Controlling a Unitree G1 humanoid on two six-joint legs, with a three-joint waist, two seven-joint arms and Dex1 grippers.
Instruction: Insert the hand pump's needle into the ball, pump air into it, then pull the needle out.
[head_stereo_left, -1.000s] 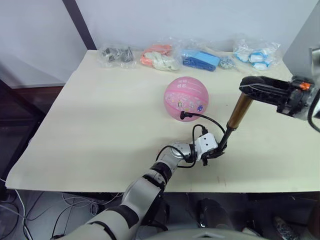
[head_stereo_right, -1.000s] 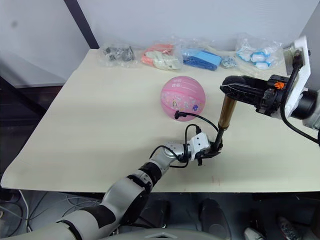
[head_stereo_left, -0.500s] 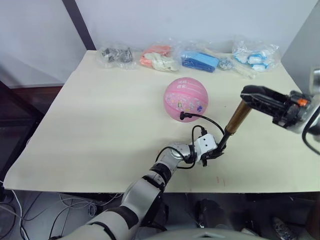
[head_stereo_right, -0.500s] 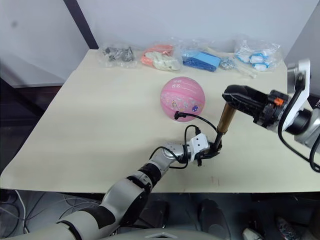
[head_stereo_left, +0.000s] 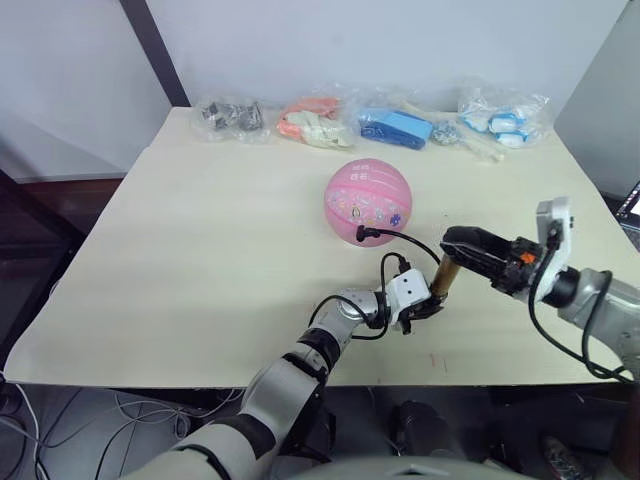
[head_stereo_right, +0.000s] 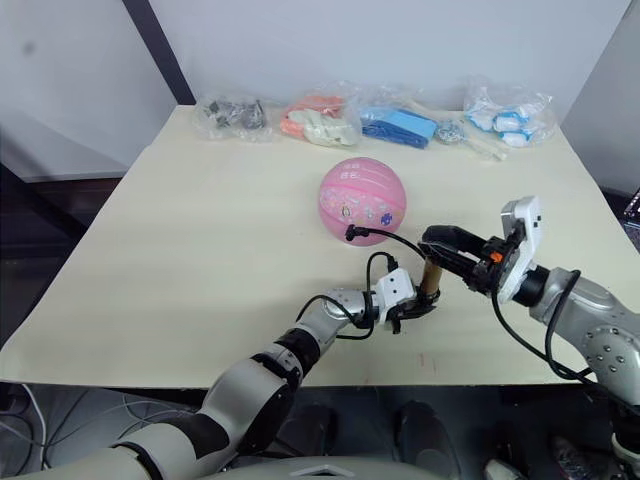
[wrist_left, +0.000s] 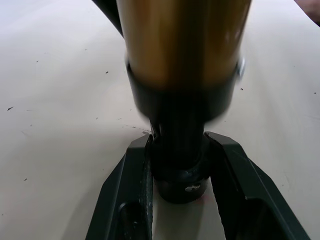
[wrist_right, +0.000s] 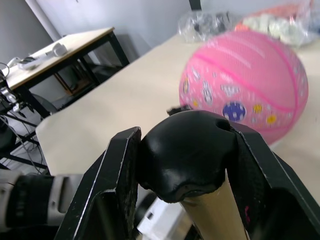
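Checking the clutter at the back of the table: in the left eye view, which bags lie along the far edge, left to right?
Bag of dark metal parts → bag of orange and white pieces → bag with blue pieces → bag with blue-and-white pieces.

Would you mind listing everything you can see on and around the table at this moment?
Ball: one, pink, table centre.
Hand pump: one, gold-brass with black ends, upright near the front edge.
Hose: one, black, running from pump to ball.
Plastic bags: several, clear with mixed contents, along the far edge.
Table: one, cream.
Left gripper: shut on the pump's base.
Right gripper: shut on the pump's black handle.
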